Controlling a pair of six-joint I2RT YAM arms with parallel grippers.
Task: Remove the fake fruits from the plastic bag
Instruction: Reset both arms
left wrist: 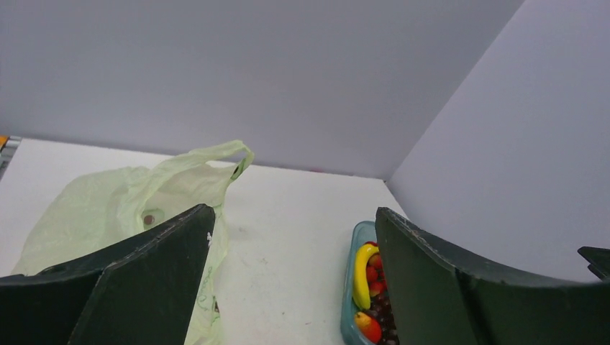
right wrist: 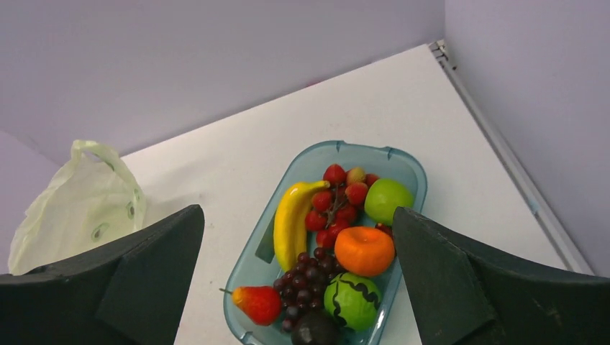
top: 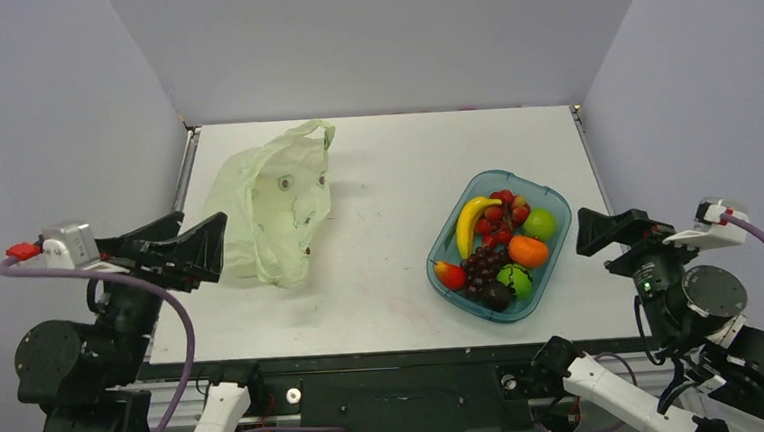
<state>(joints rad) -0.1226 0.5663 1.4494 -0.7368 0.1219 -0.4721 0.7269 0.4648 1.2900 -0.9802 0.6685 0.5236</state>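
The pale-green plastic bag point(top: 272, 208) lies crumpled on the left of the table, handles toward the back; nothing shows through it. It also shows in the left wrist view point(left wrist: 108, 208) and the right wrist view point(right wrist: 79, 208). The yellow banana point(top: 471, 225) point(right wrist: 291, 219), the orange fruit point(top: 527, 251) point(right wrist: 365, 250) and the red fruit point(top: 451, 275) point(right wrist: 259, 303) lie in the blue tray point(top: 553, 201) on the right. My left gripper point(top: 204, 237) point(left wrist: 293, 215) is open and empty, raised near the bag's near-left side. My right gripper point(top: 600, 235) point(right wrist: 296, 212) is open and empty, right of the tray.
The tray point(right wrist: 248, 262) also holds a dark purple grape bunch point(right wrist: 313, 277), a red cluster point(right wrist: 334, 205), a green apple point(right wrist: 388, 199), a striped green ball point(right wrist: 352, 300) and a dark fruit. Grey walls enclose the table on three sides.
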